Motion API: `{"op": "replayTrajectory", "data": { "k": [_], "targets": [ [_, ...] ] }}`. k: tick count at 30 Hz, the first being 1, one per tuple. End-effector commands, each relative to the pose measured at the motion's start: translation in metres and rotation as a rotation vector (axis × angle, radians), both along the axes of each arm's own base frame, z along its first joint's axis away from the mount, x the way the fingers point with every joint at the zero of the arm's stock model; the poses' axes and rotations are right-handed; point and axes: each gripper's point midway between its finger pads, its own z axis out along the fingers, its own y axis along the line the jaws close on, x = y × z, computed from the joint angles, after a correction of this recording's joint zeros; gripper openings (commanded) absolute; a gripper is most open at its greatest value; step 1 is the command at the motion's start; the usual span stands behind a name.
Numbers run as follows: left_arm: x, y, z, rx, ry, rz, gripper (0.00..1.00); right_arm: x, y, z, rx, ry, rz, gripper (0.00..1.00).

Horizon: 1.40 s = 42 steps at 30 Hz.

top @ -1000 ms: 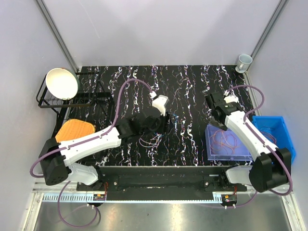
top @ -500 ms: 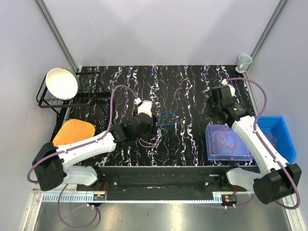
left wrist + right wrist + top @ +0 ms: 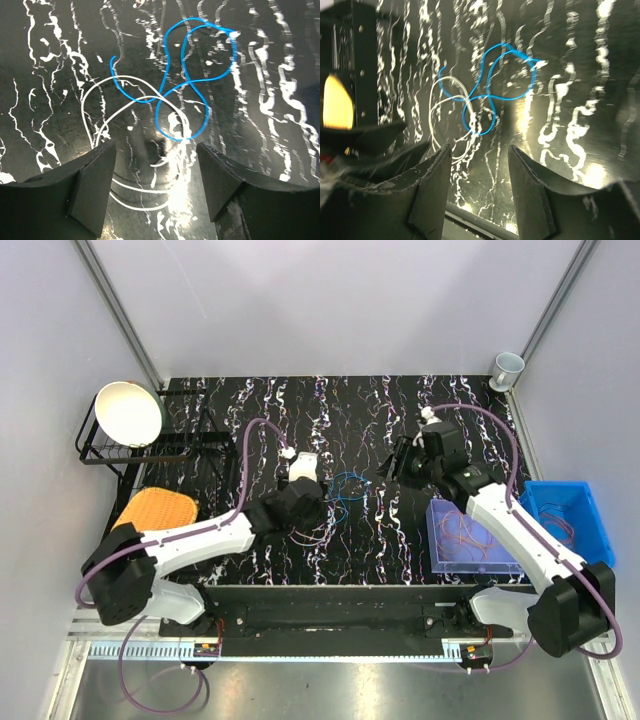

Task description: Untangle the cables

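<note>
The left claw (image 3: 156, 175) is spread wide and grips nothing. A thin blue cable (image 3: 156, 115) lies just ahead of the gap between its fingers (image 3: 92, 185), twisted into several loops that cross one another on the black marbled worktop (image 3: 280, 60). A white cable (image 3: 120, 76) arcs to the left of the blue one and crosses under its lower loop. Its other strands run back between the two fingertips, toward the claw's palm. Neither finger visibly presses on a strand.

The right claw (image 3: 477, 185) is also wide apart and empty. The same blue cable (image 3: 464, 116) sits ahead of its gap and farther off than it is from the left claw. The white cable (image 3: 431, 107) trails off toward this claw's left finger side.

From above, the blue cable (image 3: 350, 485) rests between the two claws. The left claw (image 3: 322, 502) is just beside it and the right claw (image 3: 392, 465) is near it on the opposite side. Pale strands (image 3: 315, 532) curl on the worktop (image 3: 400, 400) beside the left claw, on its near side.

Behind the right claw, alongside that arm's forearm, a purple box (image 3: 440, 560) holds a bundle of orange cables (image 3: 465, 535).
</note>
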Motion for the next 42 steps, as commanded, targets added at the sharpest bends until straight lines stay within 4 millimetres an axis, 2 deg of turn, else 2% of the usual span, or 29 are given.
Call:
{"op": "replayTrajectory", "data": {
  "k": [1,6,10,16,23,28,29,31,32,34,35,37,38,40,42],
  "targets": [
    [0.026,0.009,-0.002,-0.020,-0.017,0.110,0.69,0.004,0.034,0.013,0.068,-0.071,0.105,0.55],
    [0.043,0.014,-0.012,-0.028,0.008,0.124,0.65,-0.001,0.054,-0.008,0.048,-0.025,0.158,0.55],
    [0.051,0.011,-0.012,-0.033,0.010,0.116,0.64,0.000,0.058,-0.020,0.032,-0.008,0.157,0.55],
    [0.046,0.003,-0.022,-0.063,0.037,0.083,0.62,0.007,0.065,-0.039,0.001,0.043,0.132,0.54],
    [0.042,-0.008,-0.031,-0.103,0.072,0.058,0.60,0.008,0.084,-0.085,-0.062,0.153,0.121,0.52],
    [0.042,-0.010,-0.029,-0.113,0.073,0.054,0.59,0.019,0.090,-0.102,-0.107,0.169,0.107,0.52],
    [0.041,-0.010,-0.028,-0.115,0.073,0.051,0.59,0.025,0.092,-0.099,-0.112,0.156,0.114,0.52],
    [0.038,-0.008,-0.025,-0.118,0.072,0.048,0.59,0.031,0.092,-0.107,-0.148,0.162,0.117,0.51],
    [0.035,-0.005,-0.022,-0.121,0.073,0.046,0.59,0.038,0.094,-0.103,-0.151,0.150,0.113,0.51],
    [0.031,-0.002,-0.019,-0.116,0.077,0.036,0.60,0.042,0.092,-0.112,-0.198,0.165,0.105,0.51],
    [0.027,0.000,-0.013,-0.123,0.075,0.029,0.60,0.049,0.096,-0.106,-0.201,0.149,0.105,0.51],
    [0.016,0.008,-0.013,-0.104,0.098,0.017,0.61,0.053,0.090,-0.117,-0.271,0.166,0.086,0.50],
    [0.013,0.012,-0.002,-0.122,0.083,0.013,0.61,0.058,0.093,-0.112,-0.281,0.153,0.082,0.50],
    [-0.003,0.026,-0.005,-0.096,0.110,0.011,0.63,0.059,0.087,-0.124,-0.365,0.174,0.059,0.50],
    [-0.018,0.043,0.003,-0.085,0.115,0.011,0.63,0.063,0.088,-0.123,-0.402,0.171,0.043,0.49]
  ]
}}
